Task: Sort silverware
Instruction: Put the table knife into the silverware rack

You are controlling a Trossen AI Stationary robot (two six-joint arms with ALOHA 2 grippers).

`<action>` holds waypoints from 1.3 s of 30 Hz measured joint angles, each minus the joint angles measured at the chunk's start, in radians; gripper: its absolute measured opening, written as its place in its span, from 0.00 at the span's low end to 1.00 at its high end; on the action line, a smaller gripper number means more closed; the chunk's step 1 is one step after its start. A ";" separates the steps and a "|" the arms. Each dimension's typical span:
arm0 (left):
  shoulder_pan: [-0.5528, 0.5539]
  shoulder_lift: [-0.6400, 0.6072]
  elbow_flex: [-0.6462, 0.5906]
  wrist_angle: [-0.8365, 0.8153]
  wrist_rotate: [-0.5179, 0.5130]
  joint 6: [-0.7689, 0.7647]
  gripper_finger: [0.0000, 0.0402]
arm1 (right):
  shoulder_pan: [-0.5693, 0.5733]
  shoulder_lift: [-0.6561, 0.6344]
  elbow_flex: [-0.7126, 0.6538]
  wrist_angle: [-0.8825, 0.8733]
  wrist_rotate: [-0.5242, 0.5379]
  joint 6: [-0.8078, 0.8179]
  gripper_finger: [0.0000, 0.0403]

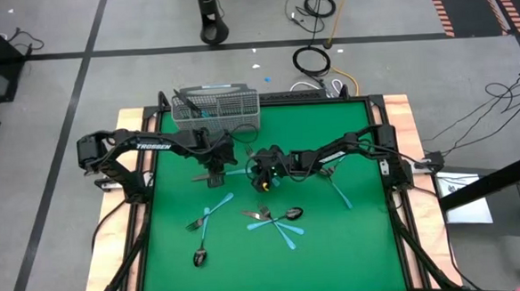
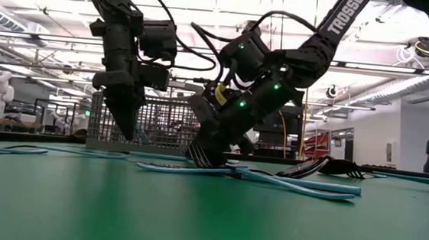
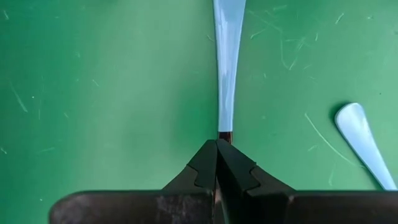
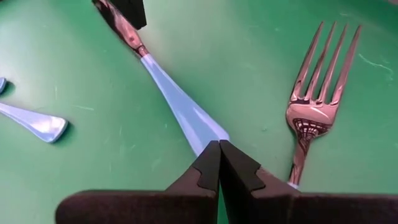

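Left claw point(image 3: 217, 163) shut and empty just above one end of a blue-handled utensil point(image 3: 226, 62), right claw point(image 4: 219, 163) shut at its other end

Green table point(image 1: 354, 239); light blue fork handle point(image 4: 186, 112).

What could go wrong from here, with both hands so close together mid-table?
1. The left hand is shut and empty just above the metal neck of a blue-handled utensil, and the shut right hand meets that handle's end. If the two move differently, the piece may twist or slip free.
2. A fork lies right beside the right hand, so a sideways move could knock it.
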 joint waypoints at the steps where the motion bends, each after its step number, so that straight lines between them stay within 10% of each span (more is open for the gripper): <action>1: 0.000 0.000 0.000 0.000 0.003 0.000 0.02 | 0.000 0.001 0.000 -0.005 0.000 0.002 0.00; 22: -0.002 0.000 -0.023 -0.007 0.043 -0.001 0.27 | 0.005 -0.016 -0.006 0.057 0.022 -0.046 0.00; 39: -0.002 0.001 -0.024 -0.006 0.040 -0.026 0.27 | 0.003 -0.009 -0.004 0.100 0.021 -0.050 0.00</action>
